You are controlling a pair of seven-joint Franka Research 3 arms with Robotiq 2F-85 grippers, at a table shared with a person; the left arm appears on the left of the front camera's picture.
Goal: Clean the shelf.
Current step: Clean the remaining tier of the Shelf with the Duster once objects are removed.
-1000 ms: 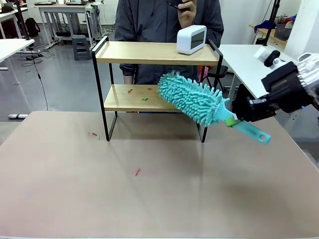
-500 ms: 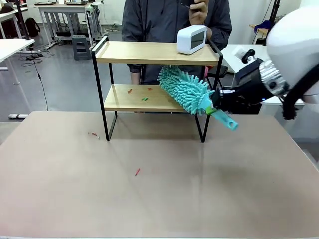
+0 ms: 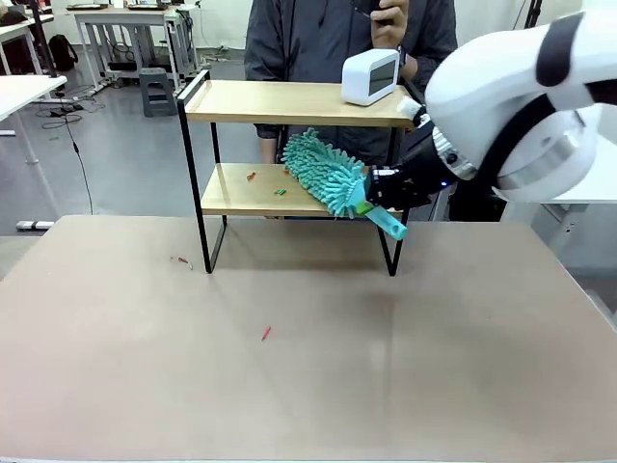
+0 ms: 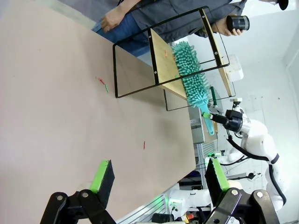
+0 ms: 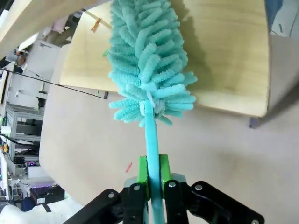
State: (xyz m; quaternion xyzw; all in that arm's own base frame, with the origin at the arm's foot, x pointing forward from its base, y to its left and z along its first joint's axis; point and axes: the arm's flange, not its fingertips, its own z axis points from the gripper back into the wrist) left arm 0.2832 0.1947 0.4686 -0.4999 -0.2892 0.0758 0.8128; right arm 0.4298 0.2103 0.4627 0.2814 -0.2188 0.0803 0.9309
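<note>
The shelf [image 3: 289, 101] stands at the table's far side, with small orange and green scraps [image 3: 280, 191] on its lower board. My right gripper [image 3: 379, 196] is shut on the handle of a teal fluffy duster [image 3: 323, 174], whose head lies over the right part of the lower board, just right of the scraps. In the right wrist view the right gripper [image 5: 152, 179] clamps the handle and the duster [image 5: 147, 70] reaches onto the lower board [image 5: 229, 56]. My left gripper [image 4: 156, 179] hangs open above the table, far from the shelf [image 4: 166, 60].
A white clock-like box [image 3: 371, 75] sits on the top board's right end. Small red scraps [image 3: 265, 334] lie on the brown table [image 3: 308, 386], another scrap [image 3: 180, 260] near the shelf's left leg. A person [image 3: 328, 39] stands behind the shelf.
My right arm has swung left towards the shelf, carrying the duster head from in front of the shelf's right side onto the lower board. The left gripper stays open.
</note>
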